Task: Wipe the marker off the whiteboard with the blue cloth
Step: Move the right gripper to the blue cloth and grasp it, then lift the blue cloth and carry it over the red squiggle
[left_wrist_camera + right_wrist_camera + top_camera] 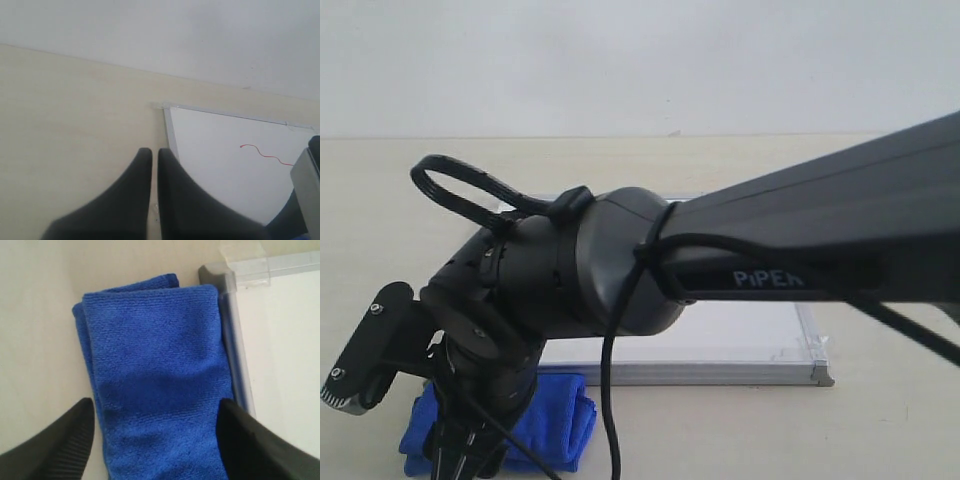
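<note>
Reaching across from the right with right arm [800, 230], wrist bent down. Right gripper [156, 407] spread wide, straddling blue cloth [150, 350], not yet pinching. Cloth flat on table [75, 125], just beside whiteboard [225, 170] corner frame. Left gripper [155, 152] nearly closed, empty, over table by board edge. Red marker [262, 154] squiggle on board. "PiPER" readable on arm.

blue cloth [155, 385]: folded, apparently touching whiteboard [285, 365] frame | marker [270, 157]: red squiggle on board
</note>
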You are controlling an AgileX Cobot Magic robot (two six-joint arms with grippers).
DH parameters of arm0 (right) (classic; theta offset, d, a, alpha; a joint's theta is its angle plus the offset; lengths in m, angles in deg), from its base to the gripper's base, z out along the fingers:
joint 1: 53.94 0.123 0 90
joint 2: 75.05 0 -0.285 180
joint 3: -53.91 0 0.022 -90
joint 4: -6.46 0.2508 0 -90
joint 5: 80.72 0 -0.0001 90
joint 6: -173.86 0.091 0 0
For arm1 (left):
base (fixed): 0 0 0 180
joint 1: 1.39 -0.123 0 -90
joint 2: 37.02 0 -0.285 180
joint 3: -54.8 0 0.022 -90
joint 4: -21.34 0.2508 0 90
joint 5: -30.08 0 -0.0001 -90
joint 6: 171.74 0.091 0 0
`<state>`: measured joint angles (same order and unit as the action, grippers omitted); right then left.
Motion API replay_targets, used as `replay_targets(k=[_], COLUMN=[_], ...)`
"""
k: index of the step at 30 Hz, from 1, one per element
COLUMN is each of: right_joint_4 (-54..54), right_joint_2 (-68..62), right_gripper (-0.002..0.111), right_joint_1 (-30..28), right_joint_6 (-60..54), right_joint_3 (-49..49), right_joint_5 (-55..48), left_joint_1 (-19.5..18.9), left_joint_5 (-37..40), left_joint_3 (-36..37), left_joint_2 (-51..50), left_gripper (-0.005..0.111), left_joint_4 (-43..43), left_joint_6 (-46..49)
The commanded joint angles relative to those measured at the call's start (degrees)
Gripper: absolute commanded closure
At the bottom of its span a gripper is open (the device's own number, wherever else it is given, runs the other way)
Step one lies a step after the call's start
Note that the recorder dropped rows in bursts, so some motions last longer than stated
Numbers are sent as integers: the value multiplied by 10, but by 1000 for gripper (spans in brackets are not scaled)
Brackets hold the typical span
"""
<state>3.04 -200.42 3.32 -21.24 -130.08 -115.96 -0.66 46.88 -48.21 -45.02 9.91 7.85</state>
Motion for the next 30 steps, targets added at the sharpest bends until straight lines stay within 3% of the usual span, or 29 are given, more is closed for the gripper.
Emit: replay_targets(k=[1, 17, 18, 24, 30], right_joint_4=[-4, -19, -19, -19, -19], right_joint_2=[-2, -38, -38, -38, -4], right_gripper=[46, 48, 51, 107, 108], right_joint_1=[-3, -19, -19, -19, -17], right_joint_6=[8, 69, 74, 76, 59], right_joint_3=[-4, -4, -4, -4, -16], right_joint_5=[-1, 22, 21, 18, 11], left_joint_1=[-2, -2, -2, -2, -2], left_joint_5=[0, 0, 0, 0, 0], left_joint_3=[2, 2, 2, 2, 2], left_joint_2=[2, 2, 2, 2, 2], left_gripper=[102, 102, 102, 102, 102], left_joint_4=[2, 2, 2, 2, 2], left_joint_6=[0, 0, 0, 0, 0])
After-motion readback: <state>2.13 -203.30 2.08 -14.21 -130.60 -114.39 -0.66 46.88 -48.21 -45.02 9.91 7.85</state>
